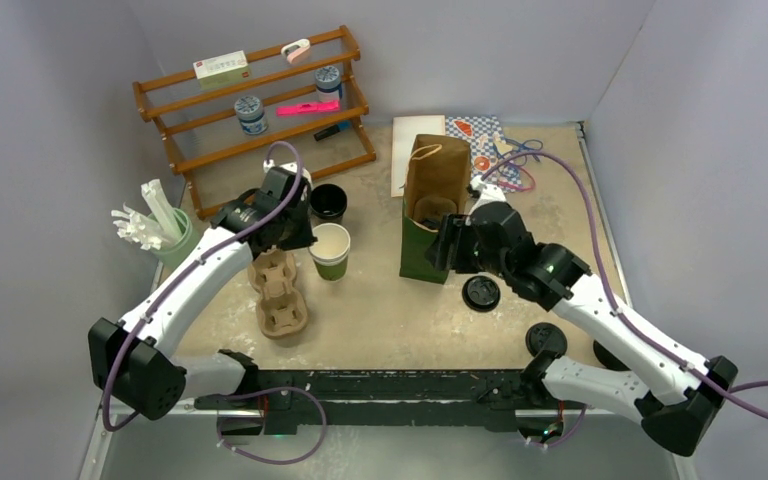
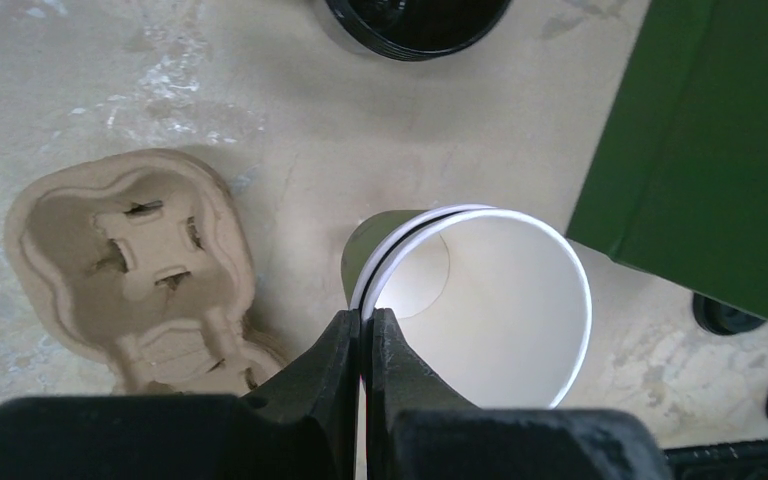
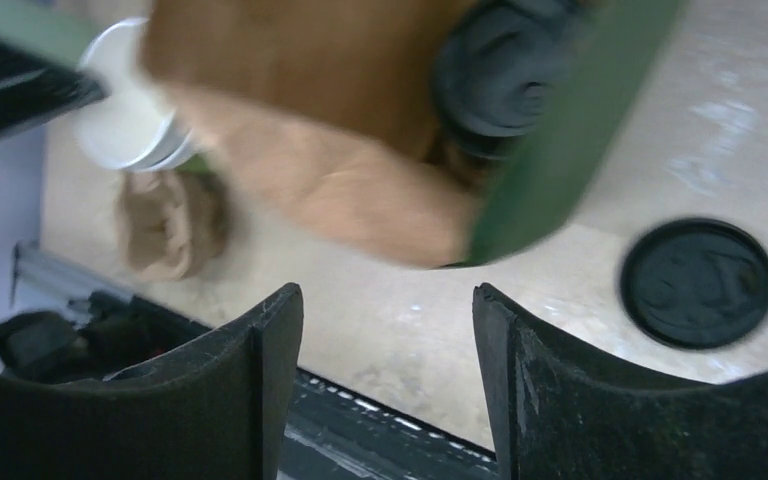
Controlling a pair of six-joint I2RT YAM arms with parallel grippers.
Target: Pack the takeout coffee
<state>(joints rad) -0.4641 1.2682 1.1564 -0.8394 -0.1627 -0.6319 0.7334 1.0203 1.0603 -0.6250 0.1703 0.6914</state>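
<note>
The left pincer (image 2: 365,322) is clenched on the near rim of the lidless green cup (image 2: 480,300), which is left of the tabletop's (image 1: 390,320) middle, beside the pulp carrier (image 2: 130,265). The right pincer (image 3: 385,300) is released, grasping nothing, near the paper bag (image 1: 420,258) mid-tabletop. Inside the bag, a blurred black-lidded shape looks like the takeout coffee (image 3: 505,70). Both arms reach forward from the near edge, elbows bent.
</note>
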